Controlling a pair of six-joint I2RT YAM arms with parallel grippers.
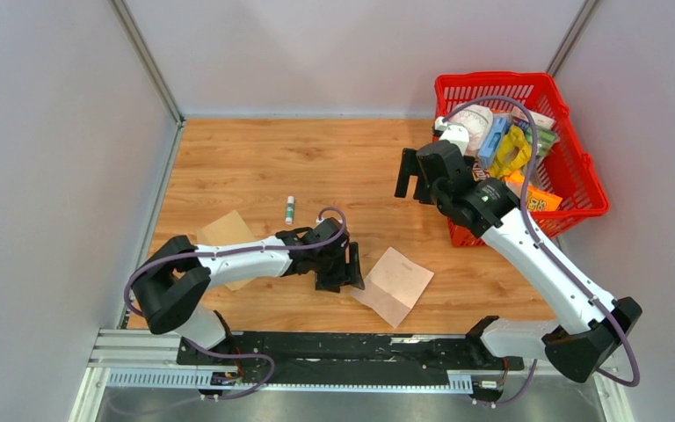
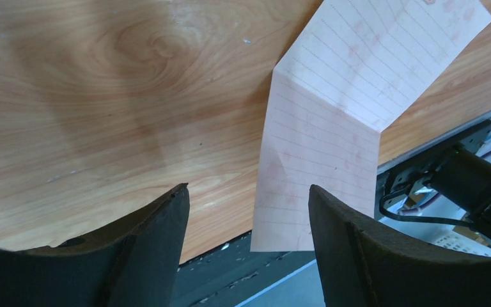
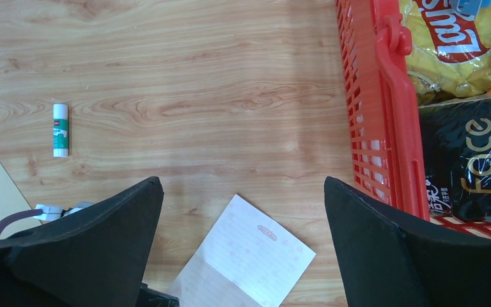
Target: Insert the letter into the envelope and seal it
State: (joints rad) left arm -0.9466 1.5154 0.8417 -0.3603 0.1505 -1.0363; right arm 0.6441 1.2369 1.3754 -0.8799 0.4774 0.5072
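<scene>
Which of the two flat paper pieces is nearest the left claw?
The pale pink lined letter, creased, directly in front of the left claw. The tan envelope lies farther back, partly under that arm.

Left end effector (image 2: 248,192): two black fingers (image 2: 160,230) rise from the bottom of the view with a wide gap between them. The letter (image 2: 332,128): a pale pink lined sheet with faint red marks, lying on the desk (image 2: 102,96) and running from the upper right corner down into the gap. A crease crosses its middle, where the sheet bends. Its near end lies just beside the right finger and reaches the desk's edge. The desk is light wood grain, with a soft shadow over its left part. Past its edge, lower right, are a black bracket (image 2: 467,179), a thin black cable (image 2: 415,217) and pale metal framing.
</scene>
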